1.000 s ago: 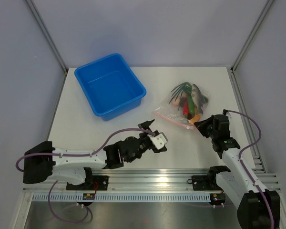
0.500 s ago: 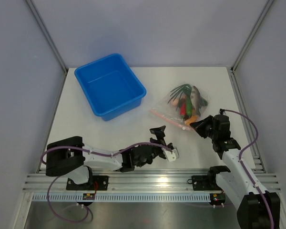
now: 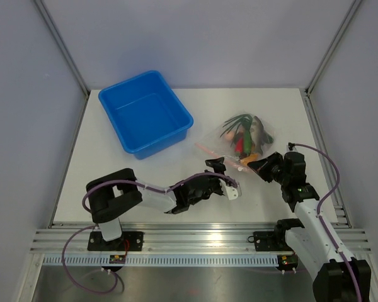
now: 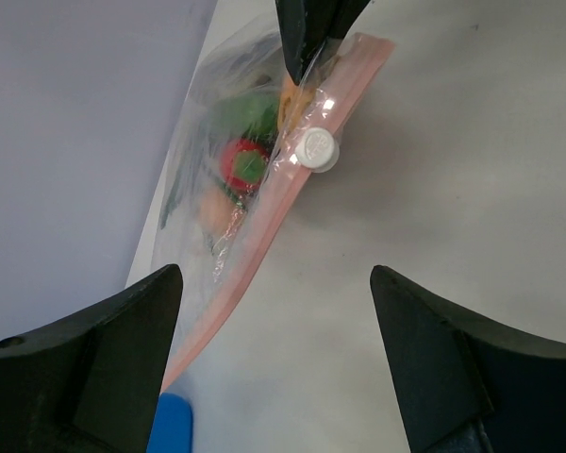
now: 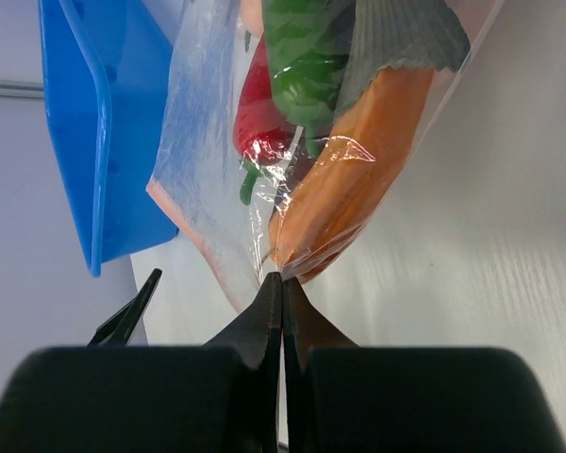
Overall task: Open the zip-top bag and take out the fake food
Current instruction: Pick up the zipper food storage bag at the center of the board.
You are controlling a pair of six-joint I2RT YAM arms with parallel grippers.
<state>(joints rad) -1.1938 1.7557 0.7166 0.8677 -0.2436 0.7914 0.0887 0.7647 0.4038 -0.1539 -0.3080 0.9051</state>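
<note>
The zip-top bag (image 3: 230, 146) lies at the right of the table, clear, with a pinkish zip strip (image 4: 264, 236) and a white slider (image 4: 316, 148). Inside shows the fake food: a red chili (image 5: 258, 115), green pepper (image 5: 307, 66), orange piece (image 5: 358, 189) and grey fish (image 5: 406, 33). My right gripper (image 5: 281, 279) is shut on the bag's near corner, next to the slider. My left gripper (image 4: 275, 276) stands open just before the zip strip, with only bare table between its fingers; the strip runs close by its left finger (image 4: 123, 349).
A blue plastic tub (image 3: 145, 113) stands at the back left, and its wall (image 5: 94, 123) also shows beside the bag in the right wrist view. Grey walls close in the table on three sides. The left arm (image 3: 151, 196) stretches low across the front.
The left arm has swung rightward from the table's middle up to the bag's zip edge. The right gripper keeps its pinch and has drawn the bag's corner slightly.
</note>
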